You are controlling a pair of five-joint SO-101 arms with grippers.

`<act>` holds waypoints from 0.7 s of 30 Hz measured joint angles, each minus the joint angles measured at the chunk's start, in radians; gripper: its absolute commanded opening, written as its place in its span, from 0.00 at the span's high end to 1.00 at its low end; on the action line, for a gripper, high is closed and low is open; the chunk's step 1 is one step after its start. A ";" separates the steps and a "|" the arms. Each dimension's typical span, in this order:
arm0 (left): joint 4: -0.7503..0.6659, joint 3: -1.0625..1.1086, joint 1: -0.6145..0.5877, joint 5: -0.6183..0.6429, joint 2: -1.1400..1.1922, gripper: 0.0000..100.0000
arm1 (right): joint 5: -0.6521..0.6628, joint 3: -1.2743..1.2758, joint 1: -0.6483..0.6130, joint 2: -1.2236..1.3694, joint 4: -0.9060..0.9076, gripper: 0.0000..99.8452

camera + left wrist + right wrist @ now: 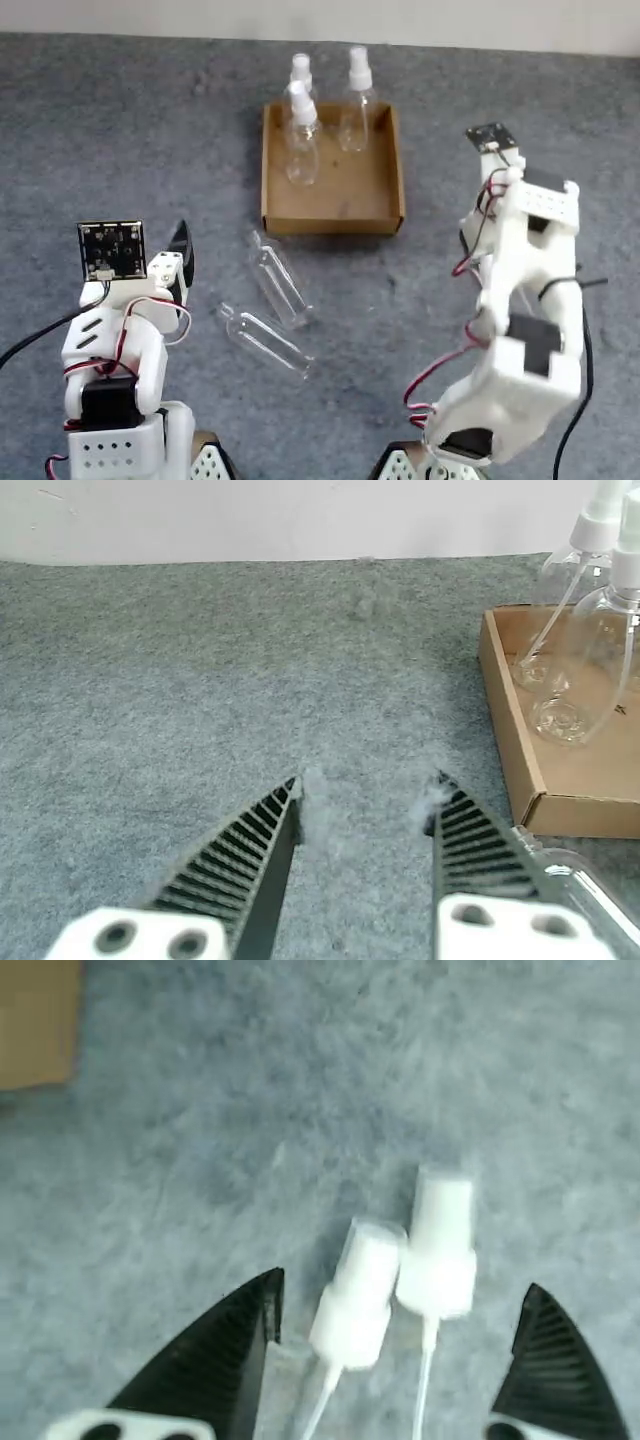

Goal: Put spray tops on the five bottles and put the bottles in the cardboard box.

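Three clear bottles with white spray tops stand in the cardboard box: one at the front, one behind it and one to the right. Two clear bottles without tops lie on the grey felt in front of the box, one nearer the box and one closer to the arms. My left gripper is open and empty above bare felt, left of these bottles. My right gripper is open, and two loose white spray tops lie side by side between its fingers.
The box's near left corner and two of its bottles lie ahead of the left gripper. A lying bottle's end sits right beside the left gripper's finger. The right arm's body stands right of the box. A box corner shows beyond the right gripper.
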 measured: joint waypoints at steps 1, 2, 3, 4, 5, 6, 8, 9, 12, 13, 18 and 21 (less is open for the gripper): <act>0.000 0.000 0.000 0.000 0.000 0.85 | 0.000 -0.026 0.000 0.041 0.000 0.70; 0.000 0.000 0.000 0.000 0.000 0.85 | 0.000 -0.049 0.000 0.083 0.000 0.70; 0.000 0.000 0.000 0.000 0.000 0.85 | 0.000 -0.068 0.002 0.120 0.000 0.70; 0.000 0.000 0.000 0.000 0.000 0.85 | 0.000 -0.086 0.003 0.157 0.000 0.70; 0.000 0.005 0.000 0.000 0.000 0.85 | 0.000 -0.101 0.003 0.190 0.000 0.70; 0.000 0.015 0.000 0.000 0.000 0.85 | 0.002 -0.120 0.008 0.215 0.000 0.70; 0.000 0.023 0.000 0.000 0.000 0.85 | 0.005 -0.152 0.014 0.252 0.003 0.74; 0.000 0.025 0.000 0.000 0.000 0.85 | 0.006 -0.164 0.020 0.264 0.005 0.77; 0.000 0.025 0.000 0.000 0.000 0.85 | 0.006 -0.181 0.035 0.281 0.005 0.84; 0.000 0.025 0.000 0.000 0.000 0.85 | 0.006 -0.187 0.043 0.284 0.005 0.86; 0.000 0.025 0.000 0.000 0.000 0.85 | 0.003 -0.222 0.097 0.287 -0.008 0.92; 0.000 0.025 0.000 0.000 0.000 0.85 | 0.003 -0.222 0.124 0.269 -0.009 0.93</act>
